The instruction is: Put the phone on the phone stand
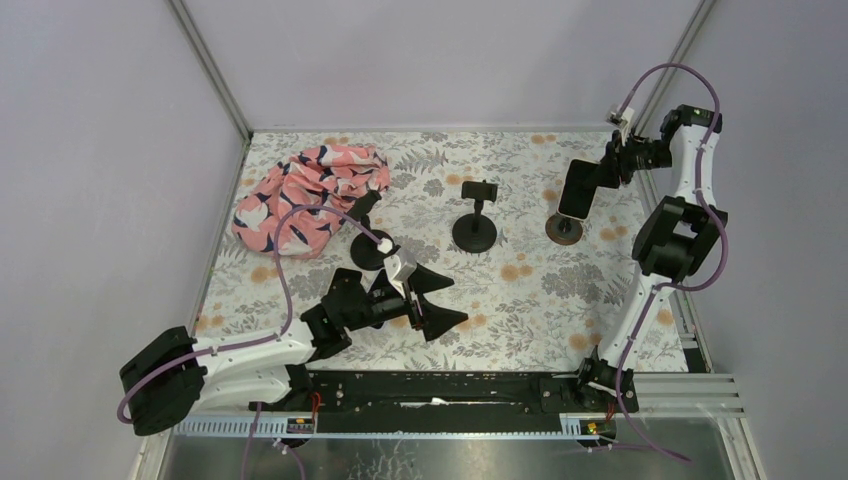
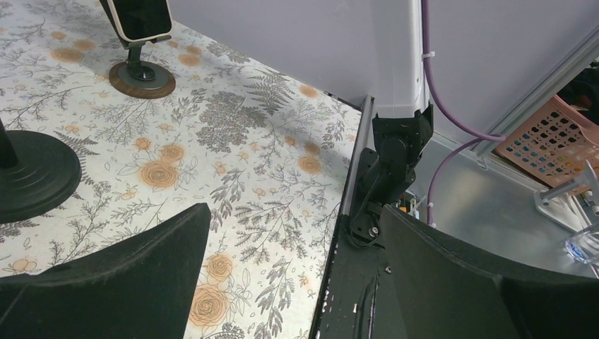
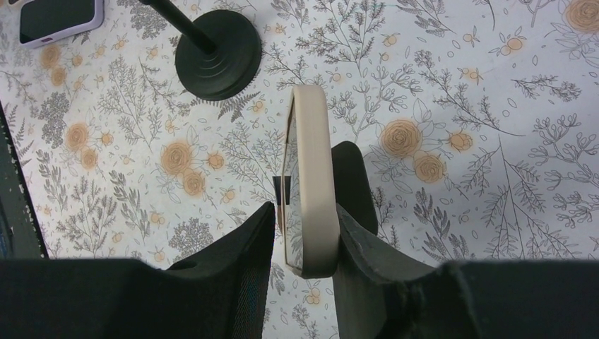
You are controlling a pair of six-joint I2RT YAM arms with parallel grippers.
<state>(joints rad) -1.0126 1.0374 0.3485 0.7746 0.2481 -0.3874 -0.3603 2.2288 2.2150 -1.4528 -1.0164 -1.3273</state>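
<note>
Cream-cased smartphone (image 1: 577,190) sits between my right gripper's opening fingers at two o'clock, on the wooden-based round phone stand (image 1: 563,232); left gripper (image 1: 457,300) spread, idle; releasing off-centre, I judge, topples it.

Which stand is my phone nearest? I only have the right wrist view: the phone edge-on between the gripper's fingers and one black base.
Observer: The wood-base stand. From above, the phone is directly over its base.
Operator: Is the left arm in the way?
Observer: No. The left gripper is open near the front edge, far from the phone.
Operator: Anything else around?
Observer: A pink cloth lies in the far-left corner.
</note>
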